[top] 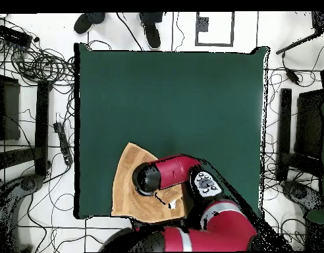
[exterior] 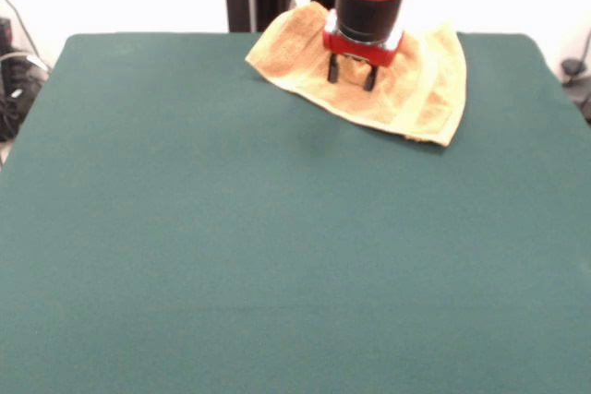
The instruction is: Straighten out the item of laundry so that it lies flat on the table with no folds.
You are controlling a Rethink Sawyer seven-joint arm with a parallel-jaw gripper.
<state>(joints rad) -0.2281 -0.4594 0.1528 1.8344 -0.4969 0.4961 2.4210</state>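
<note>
The tool (exterior: 351, 74) hangs low over the middle of the towel (exterior: 420, 85) with its two dark fingers (exterior: 332, 68) apart and nothing between them; whether the tips touch the cloth cannot be told. The towel lies at the worktop's (exterior: 277, 246) edge nearest the robot, spread in a rough fan, with one corner hanging toward or past that edge beneath the arm. From overhead the arm covers much of the towel (top: 124, 188), so any fold under it stays hidden; the front view shows a raised, slightly curled hem at the corner nearest the camera. The terry looks light, soft and limp, likely to drape and bunch if pushed and to drag easily over the felt. A corner or hem, pinched thinly, seems the best hold, then a pull outward to draw it flat.
</note>
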